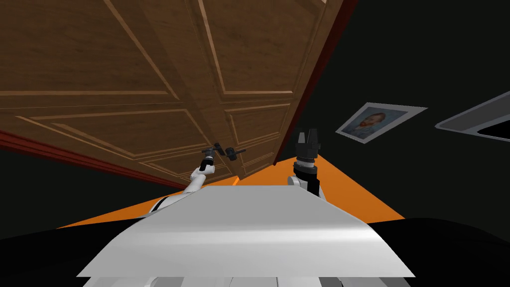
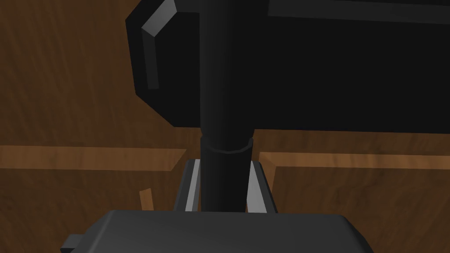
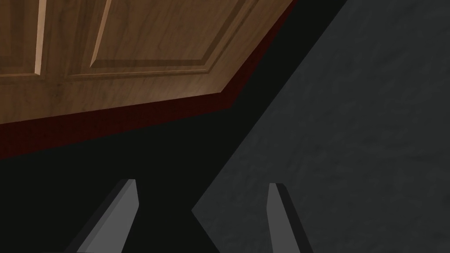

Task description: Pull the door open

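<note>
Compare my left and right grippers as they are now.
The left gripper is shut on the dark door handle; the right gripper is open and holds nothing. The left gripper is at the face of the brown door; the right gripper stands apart, beyond its edge. Both have thin light grey fingers on dark bodies.

Framed portrait (image 1: 381,122), orange floor (image 1: 343,194)

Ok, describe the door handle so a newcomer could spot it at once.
Find the big brown panelled door filling the upper head view. Near its right edge there, a small black lever handle sticks out. It is the left one of two black handles on the wood, and the left pincer is shut on it.
</note>
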You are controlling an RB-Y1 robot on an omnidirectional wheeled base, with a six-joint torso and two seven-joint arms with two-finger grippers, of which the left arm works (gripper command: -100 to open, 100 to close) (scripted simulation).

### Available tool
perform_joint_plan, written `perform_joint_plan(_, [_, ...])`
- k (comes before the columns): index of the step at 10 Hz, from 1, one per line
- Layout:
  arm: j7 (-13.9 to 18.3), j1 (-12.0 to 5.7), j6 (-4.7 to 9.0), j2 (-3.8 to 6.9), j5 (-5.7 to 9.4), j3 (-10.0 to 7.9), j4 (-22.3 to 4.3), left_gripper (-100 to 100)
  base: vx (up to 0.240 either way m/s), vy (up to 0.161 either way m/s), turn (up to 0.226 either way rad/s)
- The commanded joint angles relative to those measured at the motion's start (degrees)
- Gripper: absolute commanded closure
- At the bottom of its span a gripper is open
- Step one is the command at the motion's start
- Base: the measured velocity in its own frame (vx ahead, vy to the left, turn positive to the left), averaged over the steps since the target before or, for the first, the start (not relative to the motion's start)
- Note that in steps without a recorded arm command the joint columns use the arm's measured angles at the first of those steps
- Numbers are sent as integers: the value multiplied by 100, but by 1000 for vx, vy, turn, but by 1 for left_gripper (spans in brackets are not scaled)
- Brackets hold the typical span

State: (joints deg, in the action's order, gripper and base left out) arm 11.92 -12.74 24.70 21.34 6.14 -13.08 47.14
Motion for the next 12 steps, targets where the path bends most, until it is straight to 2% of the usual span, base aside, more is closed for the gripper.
perform_joint_plan(1, [50,100,5,142,9,-39,-30,100,-158,65,-11])
perform_joint_plan(5, [205,169,41,265,-10,88,-21,100,-195,13,-63])
perform_joint_plan(7, [343,174,78,299,-38,260,11,100,-227,28,-120])
perform_joint_plan(10, [553,134,140,291,-92,568,82,100,-248,105,-187])
perform_joint_plan(11, [513,108,134,308,-80,510,-24,100,-94,38,-54])
perform_joint_plan(12, [611,121,184,331,-106,627,-17,100,-143,33,-81])
